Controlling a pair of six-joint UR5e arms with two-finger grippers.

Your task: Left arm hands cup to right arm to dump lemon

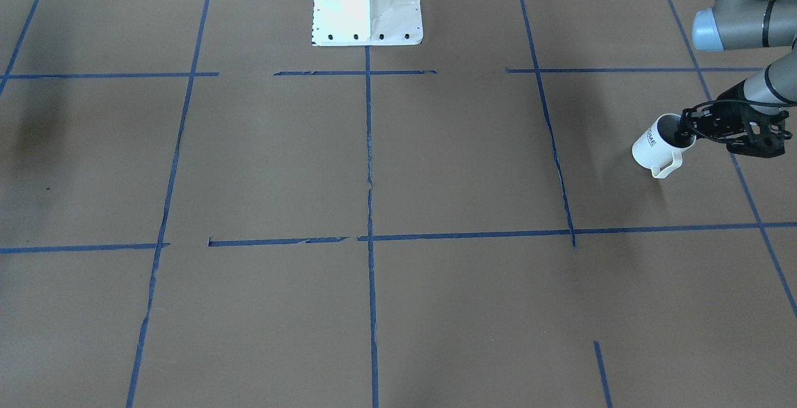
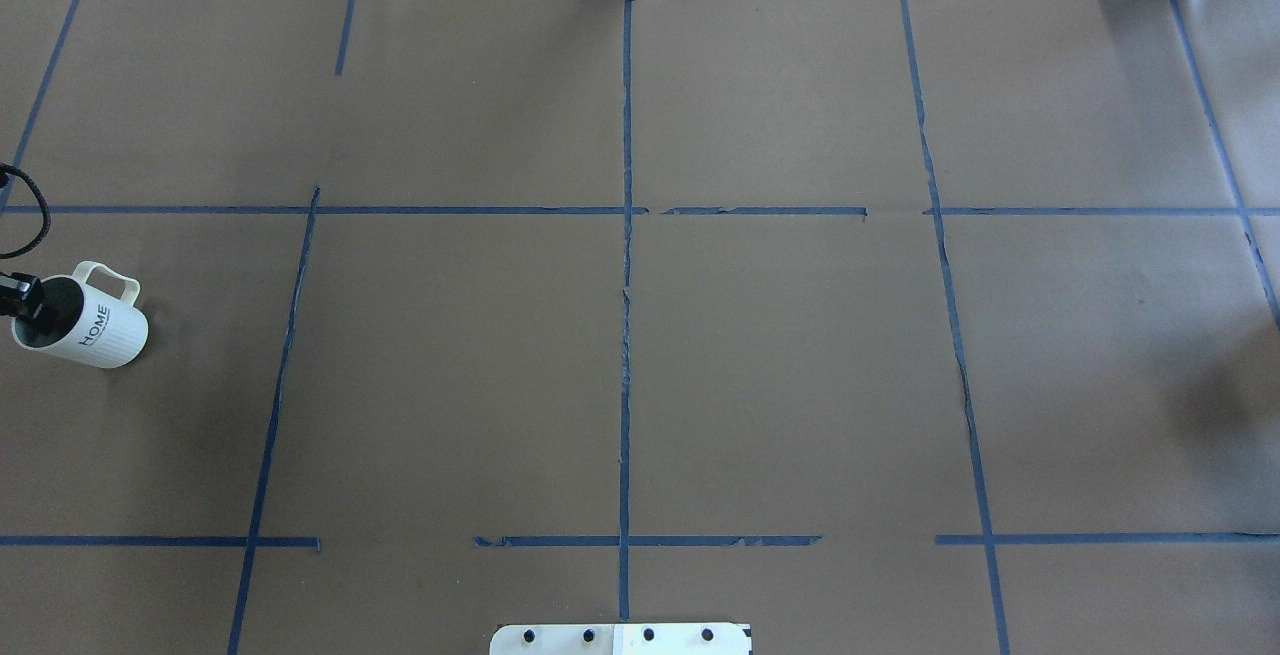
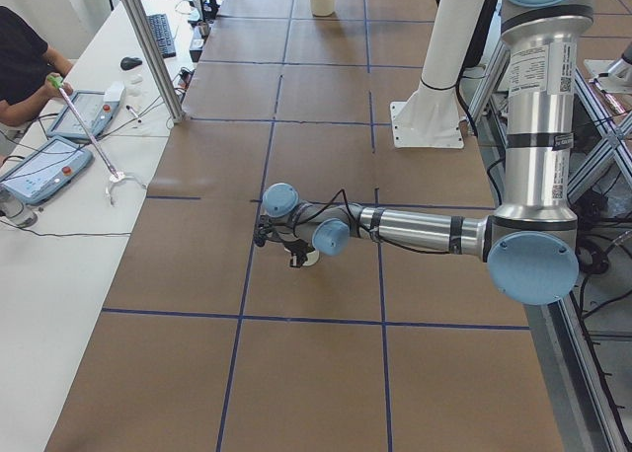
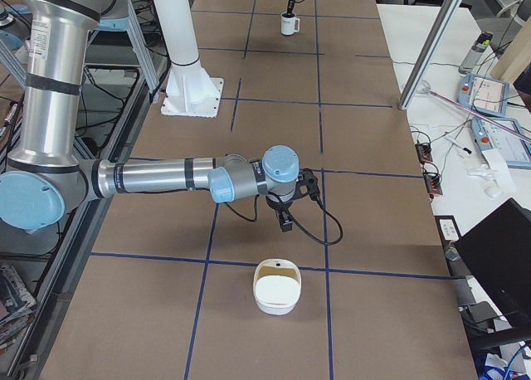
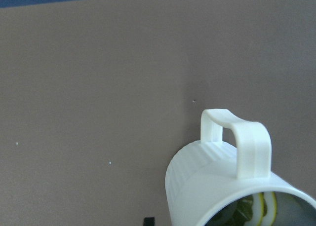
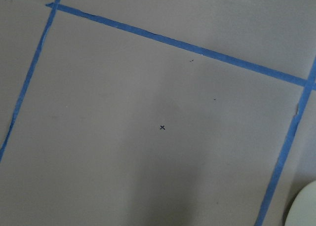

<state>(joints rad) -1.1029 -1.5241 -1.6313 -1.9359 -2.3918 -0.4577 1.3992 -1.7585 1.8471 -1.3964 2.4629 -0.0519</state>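
Note:
The white cup (image 1: 657, 148), lettered "HOME", stands roughly upright under my left gripper (image 1: 685, 134), which is shut on its rim with one finger inside the mouth. The overhead view shows the cup (image 2: 90, 325) at the table's far left edge, with the gripper (image 2: 25, 300) mostly cut off. I cannot tell if the cup touches the table. The left wrist view shows the cup's ribbed wall and handle (image 5: 237, 142) and the yellow-green lemon (image 5: 261, 210) inside. My right gripper (image 4: 286, 218) hangs low over the table far from the cup; I cannot tell if it is open.
A white bin (image 4: 276, 287) sits on the brown table just in front of the right gripper; its rim shows in the right wrist view (image 6: 303, 208). A white post stands midway along the table's edge. Blue tape lines grid the surface.

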